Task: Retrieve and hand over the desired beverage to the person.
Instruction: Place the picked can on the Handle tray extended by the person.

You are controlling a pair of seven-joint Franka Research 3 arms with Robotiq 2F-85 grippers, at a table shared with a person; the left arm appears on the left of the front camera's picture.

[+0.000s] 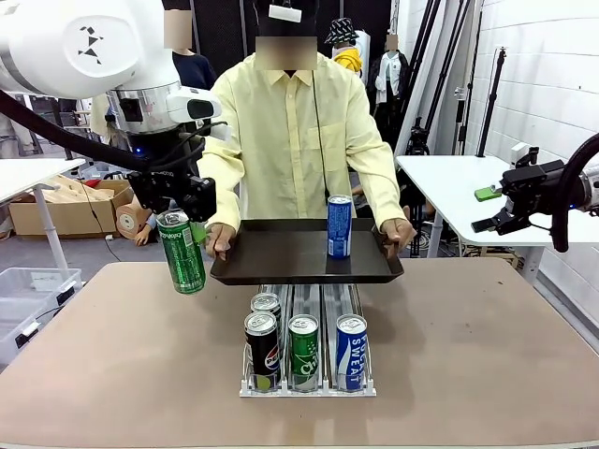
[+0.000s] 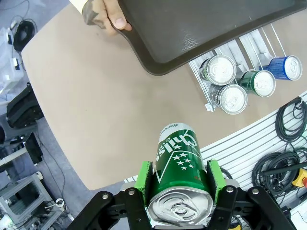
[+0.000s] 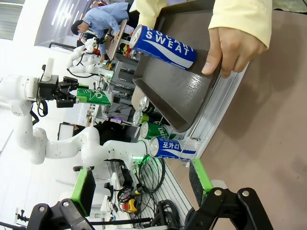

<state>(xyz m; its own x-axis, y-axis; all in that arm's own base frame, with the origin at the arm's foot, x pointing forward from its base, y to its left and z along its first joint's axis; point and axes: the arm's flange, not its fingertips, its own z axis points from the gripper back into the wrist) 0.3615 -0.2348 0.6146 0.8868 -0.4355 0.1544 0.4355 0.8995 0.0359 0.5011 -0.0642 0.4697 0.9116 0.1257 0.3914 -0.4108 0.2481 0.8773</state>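
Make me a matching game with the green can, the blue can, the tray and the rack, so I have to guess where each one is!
Things:
1. green soda can
2. tall blue drink can
3. dark rectangular serving tray
4. clear plastic can rack

Places:
A. held in the person's two hands above the table
B. sitting on the brown table with cans in it
C. clamped in the left gripper above the table
D. standing upright on the tray

Pairs: 1-C, 2-D, 3-A, 4-B
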